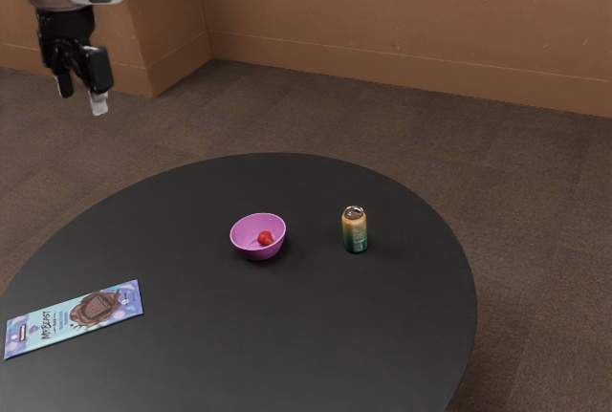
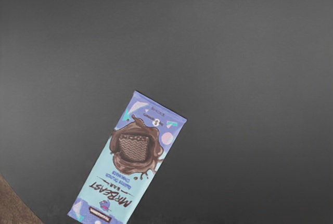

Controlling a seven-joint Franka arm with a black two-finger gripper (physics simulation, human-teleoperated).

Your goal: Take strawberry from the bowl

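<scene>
Honestly, the strawberry (image 1: 266, 238) sits low in the pink bowl (image 1: 244, 230), near the can (image 1: 355, 230), and with the gripper (image 1: 81, 97) well off, fingers apart, a slightly off-centre descent could catch the bowl's edge and tip it over.

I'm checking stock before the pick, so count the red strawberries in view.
1: the rounded red strawberry lies inside the round, plastic-looking purple bowl on the round black table. Another beneath it could be hidden.
</scene>
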